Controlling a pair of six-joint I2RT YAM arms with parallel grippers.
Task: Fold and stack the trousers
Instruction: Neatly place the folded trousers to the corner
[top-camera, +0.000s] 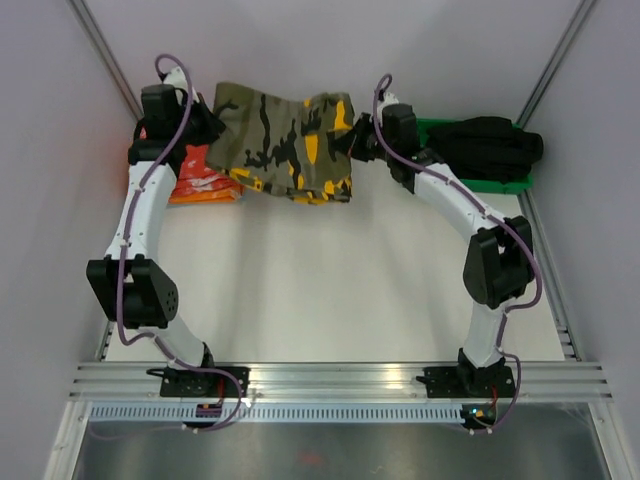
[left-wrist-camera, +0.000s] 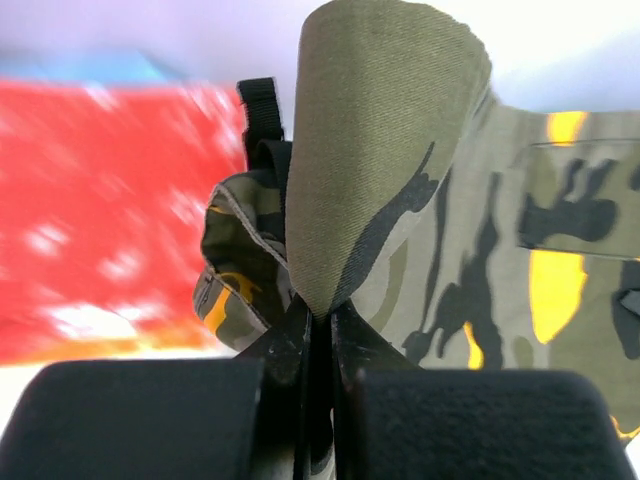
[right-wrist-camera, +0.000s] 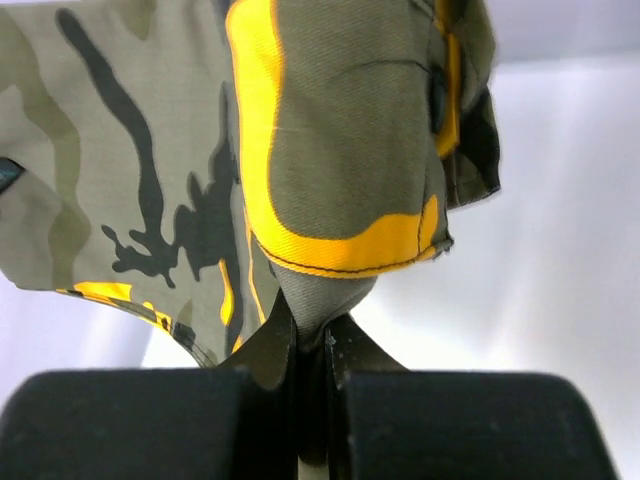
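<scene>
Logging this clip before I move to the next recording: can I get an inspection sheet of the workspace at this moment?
Surface: white table, nothing seen on its middle or near part.
Job's things: camouflage trousers at the far end, spanning between both hands, partly doubled over.
Clutter: red-orange cloths folded at far left; black garment on a green base at far right.
Hands: left hand shut on an olive fold of the trousers; right hand shut on a yellow-edged fold.
Cables: purple cables run along both arms, looping above each wrist.
Surroundings: pale walls; aluminium rail at the near edge; nothing else seen.
</scene>
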